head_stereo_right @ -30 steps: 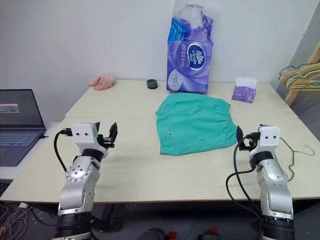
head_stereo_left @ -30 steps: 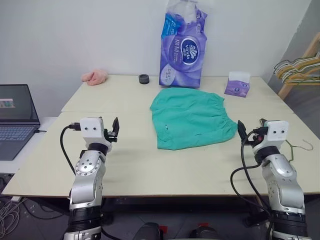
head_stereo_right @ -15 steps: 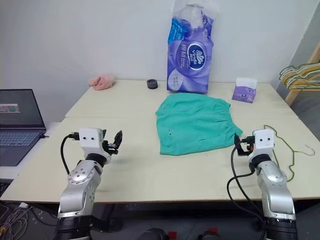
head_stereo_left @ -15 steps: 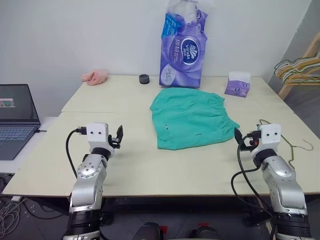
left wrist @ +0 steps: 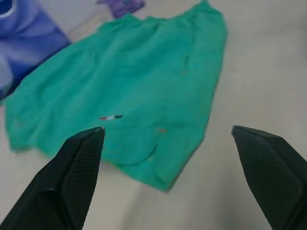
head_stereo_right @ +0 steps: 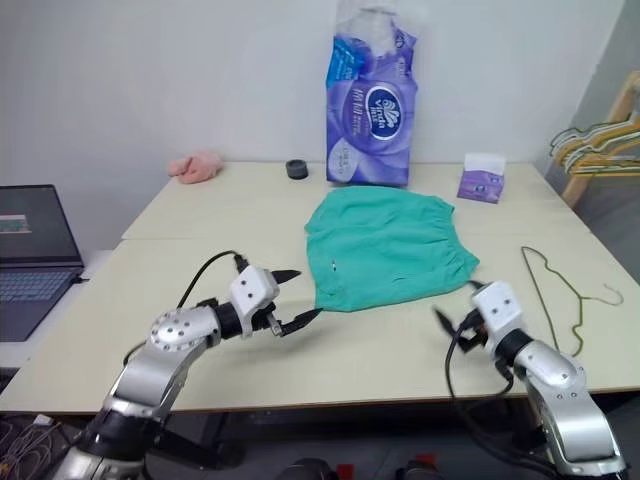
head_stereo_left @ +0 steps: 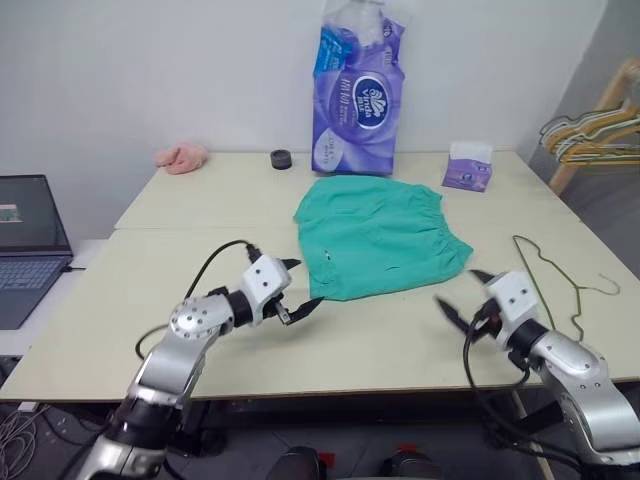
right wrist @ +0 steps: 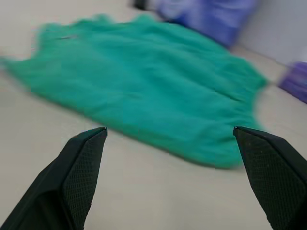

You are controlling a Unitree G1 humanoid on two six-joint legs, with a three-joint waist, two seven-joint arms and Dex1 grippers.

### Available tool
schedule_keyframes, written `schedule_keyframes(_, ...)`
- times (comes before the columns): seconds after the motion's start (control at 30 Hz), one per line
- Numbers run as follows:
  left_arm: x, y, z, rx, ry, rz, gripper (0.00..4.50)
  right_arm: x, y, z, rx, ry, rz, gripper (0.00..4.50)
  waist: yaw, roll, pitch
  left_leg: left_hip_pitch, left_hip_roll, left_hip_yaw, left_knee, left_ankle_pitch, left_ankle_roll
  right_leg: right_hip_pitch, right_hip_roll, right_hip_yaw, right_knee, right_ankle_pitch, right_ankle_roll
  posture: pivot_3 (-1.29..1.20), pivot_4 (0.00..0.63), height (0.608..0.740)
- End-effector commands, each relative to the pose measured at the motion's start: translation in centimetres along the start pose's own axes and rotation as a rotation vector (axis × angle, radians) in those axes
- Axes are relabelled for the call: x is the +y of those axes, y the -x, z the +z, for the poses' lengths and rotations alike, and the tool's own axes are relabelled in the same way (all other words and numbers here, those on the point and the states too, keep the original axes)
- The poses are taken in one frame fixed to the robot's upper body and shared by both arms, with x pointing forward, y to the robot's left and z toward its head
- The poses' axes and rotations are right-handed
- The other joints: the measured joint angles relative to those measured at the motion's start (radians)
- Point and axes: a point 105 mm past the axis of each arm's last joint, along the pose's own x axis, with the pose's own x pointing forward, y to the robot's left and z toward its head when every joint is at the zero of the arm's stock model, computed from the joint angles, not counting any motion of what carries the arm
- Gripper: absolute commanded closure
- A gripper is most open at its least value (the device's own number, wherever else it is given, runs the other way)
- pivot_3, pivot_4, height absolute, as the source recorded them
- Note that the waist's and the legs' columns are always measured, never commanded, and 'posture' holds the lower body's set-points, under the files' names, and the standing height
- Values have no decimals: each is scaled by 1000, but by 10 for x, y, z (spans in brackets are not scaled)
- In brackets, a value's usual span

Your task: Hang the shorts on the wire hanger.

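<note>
The teal-green shorts (head_stereo_left: pixel 380 235) lie flat in the middle of the table (head_stereo_left: pixel 150 270), waistband toward the right. The thin wire hanger (head_stereo_left: pixel 581 293) lies flat on the table to the right of them, its hook pointing right. My left gripper (head_stereo_left: pixel 310 281) stands open just off the shorts' near left corner, pointing at it, with nothing between its fingers. On the other side, my right gripper (head_stereo_left: pixel 455 287) is open too, close to the near right edge of the shorts and left of the hanger. Both wrist views look across the shorts (left wrist: pixel 129 91) (right wrist: pixel 148 91).
A tall purple tissue pack (head_stereo_left: pixel 352 95), a small purple tissue box (head_stereo_left: pixel 467 167), a black round object (head_stereo_left: pixel 281 158) and a pink cloth (head_stereo_left: pixel 180 157) stand along the table's back. A laptop (head_stereo_left: pixel 25 245) sits at far left. Bunched hangers (head_stereo_left: pixel 590 130) hang at far right.
Both arms swung inward toward the shorts: the left gripper moved right and turned to point at them, opening wider; the right gripper moved left and turned toward them. The view shifted slightly.
</note>
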Motion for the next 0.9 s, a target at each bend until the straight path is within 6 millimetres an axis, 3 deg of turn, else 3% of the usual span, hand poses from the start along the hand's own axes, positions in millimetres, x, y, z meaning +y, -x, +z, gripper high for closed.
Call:
schedule_keyframes(0.03,3,-9,-5,32,-72,-53,12,21,6,12,-3,47,148,0,-13,1,-1,0,0,0,0,0,0,0,0,0,0,0,0,-13,4,740)
schedule_keyframes(0.23,0,-37,-30,153,-141,-163,12,43,11,12,37,111,271,0,-27,1,-1,0,0,0,1,-3,1,0,0,0,0,-1,2,-39,10,740)
schedule_keyframes(0.53,15,-58,-59,285,-167,-117,12,30,10,18,30,157,228,0,-37,0,0,0,-1,0,2,-3,2,0,-1,0,0,-3,7,-59,6,740)
schedule_keyframes(0.63,15,-60,-66,311,-179,-120,605,22,9,18,38,186,208,0,-39,0,-1,0,-1,0,2,-3,2,0,-1,0,0,-2,6,-63,4,740)
schedule_keyframes(0.9,18,-57,-75,333,-196,-131,3055,-8,7,13,78,285,155,0,-43,-1,-3,1,-1,0,2,-3,2,1,-1,0,0,-1,5,-65,1,740)
